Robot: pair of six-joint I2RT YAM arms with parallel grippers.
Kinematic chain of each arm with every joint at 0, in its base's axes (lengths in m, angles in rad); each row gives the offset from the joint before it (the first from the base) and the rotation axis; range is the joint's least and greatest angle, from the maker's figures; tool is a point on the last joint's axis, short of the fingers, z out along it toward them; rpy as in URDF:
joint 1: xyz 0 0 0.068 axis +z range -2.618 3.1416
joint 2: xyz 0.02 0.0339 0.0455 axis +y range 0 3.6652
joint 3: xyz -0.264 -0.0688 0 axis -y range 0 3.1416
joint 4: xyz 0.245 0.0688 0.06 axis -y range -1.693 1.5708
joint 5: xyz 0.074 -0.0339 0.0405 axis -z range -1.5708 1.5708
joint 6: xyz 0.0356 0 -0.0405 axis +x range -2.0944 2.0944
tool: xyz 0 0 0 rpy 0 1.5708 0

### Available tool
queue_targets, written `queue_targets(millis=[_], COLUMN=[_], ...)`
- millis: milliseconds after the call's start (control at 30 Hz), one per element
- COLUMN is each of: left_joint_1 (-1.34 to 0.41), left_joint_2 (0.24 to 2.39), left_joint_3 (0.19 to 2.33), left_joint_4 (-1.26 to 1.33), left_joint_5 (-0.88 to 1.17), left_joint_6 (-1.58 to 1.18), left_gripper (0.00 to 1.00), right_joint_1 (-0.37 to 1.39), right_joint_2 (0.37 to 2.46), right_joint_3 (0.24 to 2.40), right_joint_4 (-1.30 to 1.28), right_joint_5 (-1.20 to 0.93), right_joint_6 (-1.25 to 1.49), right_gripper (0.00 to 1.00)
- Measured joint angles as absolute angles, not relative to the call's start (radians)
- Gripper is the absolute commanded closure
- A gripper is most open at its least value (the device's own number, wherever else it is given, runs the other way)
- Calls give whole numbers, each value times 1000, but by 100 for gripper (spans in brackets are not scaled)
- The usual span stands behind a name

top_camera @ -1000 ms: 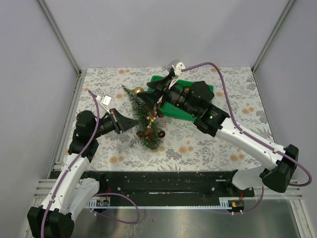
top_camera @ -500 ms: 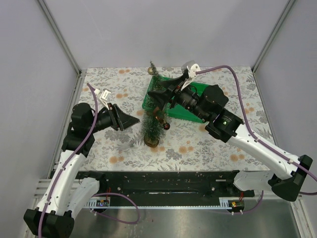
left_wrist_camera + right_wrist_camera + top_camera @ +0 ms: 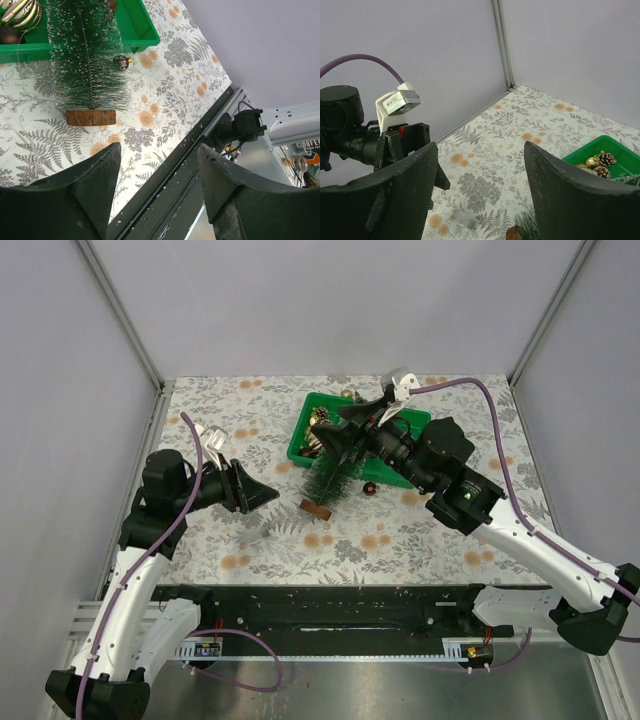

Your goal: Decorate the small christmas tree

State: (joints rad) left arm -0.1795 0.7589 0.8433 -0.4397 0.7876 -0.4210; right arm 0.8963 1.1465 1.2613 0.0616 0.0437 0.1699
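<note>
At the centre of the overhead view, the small christmas tree [image 3: 330, 478] lies on its side, its base on the desk [image 3: 450, 540] just below the green tray [image 3: 300, 435] and its upper part over the tray. The left pincer [image 3: 159, 146] and right pincer [image 3: 480, 146] both gape wide, holding nothing.

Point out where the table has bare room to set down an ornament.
Free: the back-left cloth beyond the left gripper, and the near strip between the small christmas tree and black rail. Crowded: around the tree, green tray and loose bauble.
</note>
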Motion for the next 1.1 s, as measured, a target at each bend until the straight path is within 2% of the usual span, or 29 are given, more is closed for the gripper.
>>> queue_targets(millis=[167, 300, 467, 600, 733, 867, 1100], left_joint_1=[-178, -177, -176, -175, -174, -169, -168], left_joint_2=[759, 759, 768, 792, 808, 817, 817], left_joint_3=[855, 859, 872, 891, 892, 892, 892], left_joint_4=[-463, -472, -482, -479, -478, -478, -478], left_joint_5=[773, 762, 737, 726, 722, 722, 722], left_joint_6=[-402, -387, -367, -360, -351, -347, -343], left_gripper=[29, 15, 14, 14, 14, 14, 14], right_joint_1=[897, 897, 857, 720, 633, 620, 614], right_joint_2=[1147, 1152, 1237, 1385, 1630, 1855, 2034], right_joint_3=[1261, 1261, 1312, 1387, 1581, 1768, 1825], right_joint_4=[43, -10, -135, -222, -320, -384, -490], right_joint_5=[73, 151, 251, 242, 241, 239, 266], right_joint_6=[180, 187, 249, 334, 362, 364, 367], right_gripper=[23, 23, 27, 29, 29, 34, 41])
